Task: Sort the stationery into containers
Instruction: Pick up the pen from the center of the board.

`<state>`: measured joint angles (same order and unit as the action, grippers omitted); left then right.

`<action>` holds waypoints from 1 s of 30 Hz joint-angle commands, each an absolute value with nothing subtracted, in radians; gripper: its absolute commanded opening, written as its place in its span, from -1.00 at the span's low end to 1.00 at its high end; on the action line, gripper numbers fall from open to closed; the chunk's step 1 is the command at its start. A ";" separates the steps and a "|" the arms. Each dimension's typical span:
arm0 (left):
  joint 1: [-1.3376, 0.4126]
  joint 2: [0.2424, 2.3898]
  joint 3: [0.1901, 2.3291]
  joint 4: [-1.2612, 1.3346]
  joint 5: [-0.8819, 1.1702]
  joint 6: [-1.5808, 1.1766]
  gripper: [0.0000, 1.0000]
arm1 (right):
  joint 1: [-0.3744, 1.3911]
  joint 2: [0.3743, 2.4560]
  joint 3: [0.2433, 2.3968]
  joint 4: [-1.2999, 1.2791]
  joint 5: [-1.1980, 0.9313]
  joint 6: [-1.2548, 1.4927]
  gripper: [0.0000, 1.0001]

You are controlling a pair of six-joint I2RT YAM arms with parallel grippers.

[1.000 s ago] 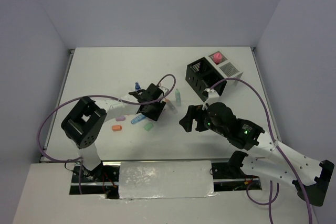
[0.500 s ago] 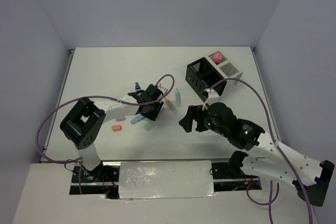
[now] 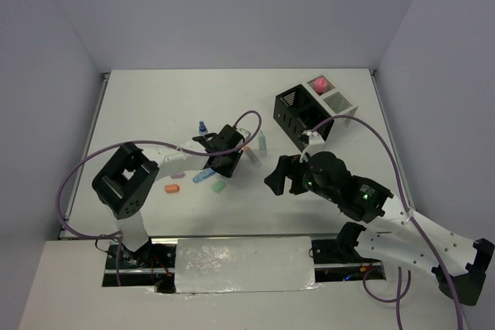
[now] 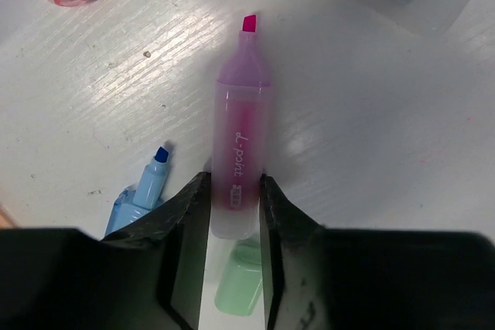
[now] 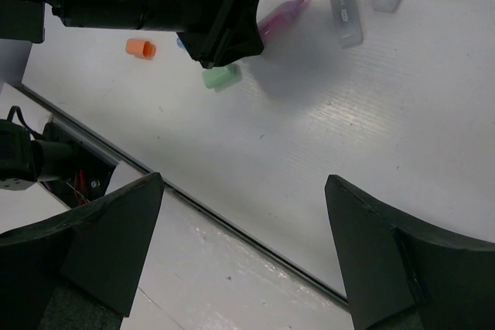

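Fingers [image 4: 189, 206] of the left gripper [image 4: 234, 214]: read as pressed against both flanks of the pink highlighter [image 4: 241, 121], low on the barrel, toward the tail end. Right gripper [image 5: 244, 229]: spread wide, nothing between the jaws, hanging above the table [image 5: 387, 152] just right of the cluster.

Location of workpiece: flat on the table, left of centre, uncapped tip pointing away from the wrist. Just beside it on the left, a blue highlighter [image 4: 141, 191], also uncapped. Under the wrist, a green piece [image 4: 244, 287], touching or nearly touching the pink tail; cannot tell which. Containers well apart at the far right: black box [image 3: 292, 113] and white box [image 3: 338, 100], side by side.

Handling, as judged:
- Treat as light, rigid plastic, not fragile.
- Expect a smooth, rounded barrel; allow for slip or roll under a light squeeze.
- Take hold across the straight part of the barrel, never the tapered neck; move the grip toward the middle on any droop of the tip.
- Keep the exposed tip off table and mesh to avoid ink marks.
- Lift straight up to avoid dragging the blue and green neighbours.
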<state>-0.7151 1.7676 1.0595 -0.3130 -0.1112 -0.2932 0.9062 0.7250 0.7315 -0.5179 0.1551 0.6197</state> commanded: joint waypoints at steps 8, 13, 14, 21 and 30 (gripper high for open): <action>-0.758 1.757 1.106 -0.373 -0.084 -0.333 -0.82 | 0.908 0.695 0.749 -0.505 0.163 0.604 0.85; -0.781 1.660 1.163 -0.399 -0.118 -0.379 -1.00 | 0.908 0.666 0.755 -0.508 0.202 0.609 0.85; -0.781 1.617 1.167 -0.400 -0.130 -0.388 -1.00 | 0.905 0.658 0.755 -0.506 0.210 0.607 0.85; -0.781 1.390 1.207 -0.511 -0.392 -0.532 -1.00 | 0.905 0.652 0.756 -0.451 0.232 0.584 0.85; -0.753 0.990 1.189 -0.887 -0.843 -0.860 -1.00 | 1.072 1.209 0.997 -0.320 0.131 0.396 0.82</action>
